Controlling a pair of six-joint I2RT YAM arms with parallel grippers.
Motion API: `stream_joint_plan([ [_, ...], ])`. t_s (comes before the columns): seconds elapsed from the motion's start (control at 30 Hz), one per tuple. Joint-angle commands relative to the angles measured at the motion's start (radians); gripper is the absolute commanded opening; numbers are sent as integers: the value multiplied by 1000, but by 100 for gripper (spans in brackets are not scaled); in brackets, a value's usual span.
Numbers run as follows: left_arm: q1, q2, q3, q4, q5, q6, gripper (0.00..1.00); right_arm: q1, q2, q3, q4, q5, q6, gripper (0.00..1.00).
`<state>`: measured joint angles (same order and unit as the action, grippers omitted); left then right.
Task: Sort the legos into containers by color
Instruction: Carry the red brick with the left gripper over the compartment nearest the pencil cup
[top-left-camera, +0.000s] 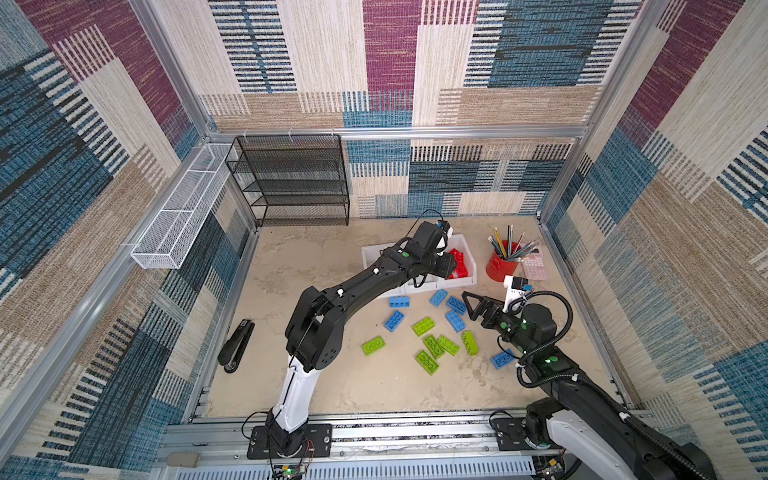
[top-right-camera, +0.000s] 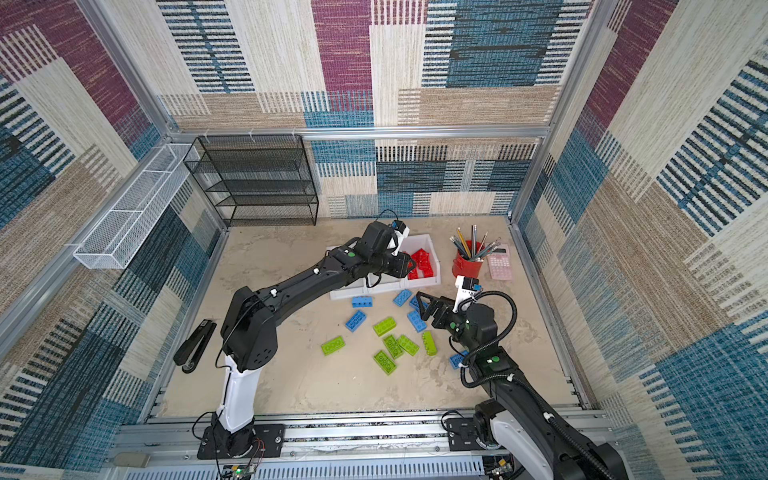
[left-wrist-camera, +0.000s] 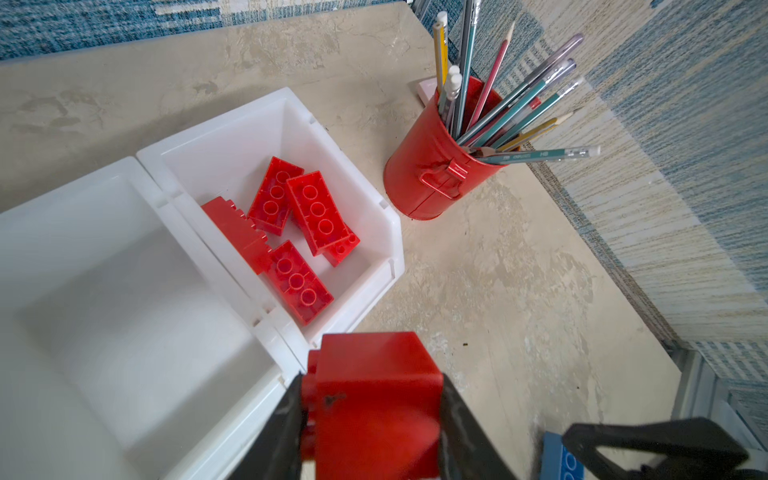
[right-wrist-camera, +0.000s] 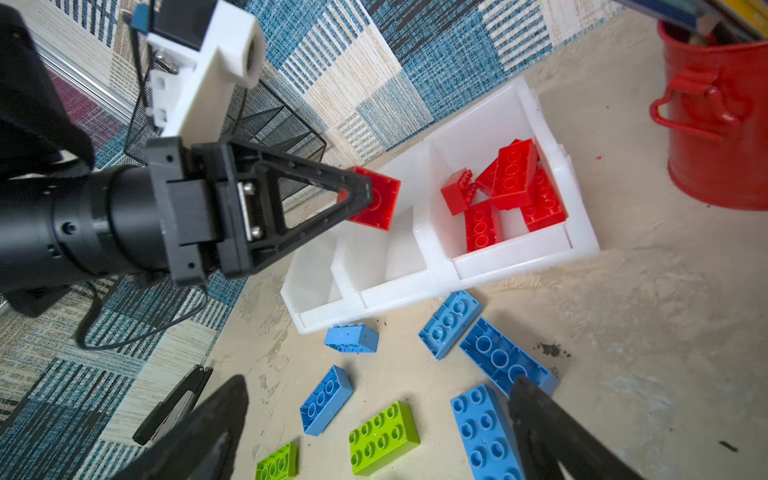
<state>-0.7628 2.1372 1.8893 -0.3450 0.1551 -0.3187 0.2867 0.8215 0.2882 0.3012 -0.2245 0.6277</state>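
While left hand (left-wrist-camera: 370, 419) grips red lego (left-wrist-camera: 374, 370), pencil cup (left-wrist-camera: 428, 170) stands beside bins (left-wrist-camera: 249, 133)

Looks like a robotics lab test cell staged as an office desk: aluminium frame (top-left-camera: 395, 133), carpet-patterned walls (top-left-camera: 332, 62), robot arms (top-left-camera: 357, 286) bolted to a rail (top-left-camera: 415, 434), stapler (top-left-camera: 237, 345), red pencil cup (top-left-camera: 500, 266), pink calculator (top-left-camera: 534, 266), black mesh shelf (top-left-camera: 291, 183)

The table (top-left-camera: 332, 386) is pale and blotchy. Three white bins (right-wrist-camera: 395, 295) sit on it in a row near the back. A red cup (top-left-camera: 496, 268) stands to their right, with a pink calculator (top-left-camera: 534, 268) just beside it. Six blue bricks (top-left-camera: 394, 321) and six green bricks (top-left-camera: 372, 345) lie loose in front of the bins. A black stapler (top-left-camera: 236, 345) lies far left. A black rack (top-left-camera: 299, 183) stands at the back.
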Motion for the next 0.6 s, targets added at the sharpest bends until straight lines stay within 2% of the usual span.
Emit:
stream_joint_plan([
  [0.0, 15, 73, 88, -35, 44, 25, 32, 0, -11, -4, 45, 22, 12, 99],
  [0.23, 52, 234, 270, -78, 124, -15, 32, 0, -17, -23, 64, 17, 23, 99],
  [0.57, 69, 385, 474, -153, 147, -17, 36, 1, -4, -53, 119, -13, 25, 99],
])
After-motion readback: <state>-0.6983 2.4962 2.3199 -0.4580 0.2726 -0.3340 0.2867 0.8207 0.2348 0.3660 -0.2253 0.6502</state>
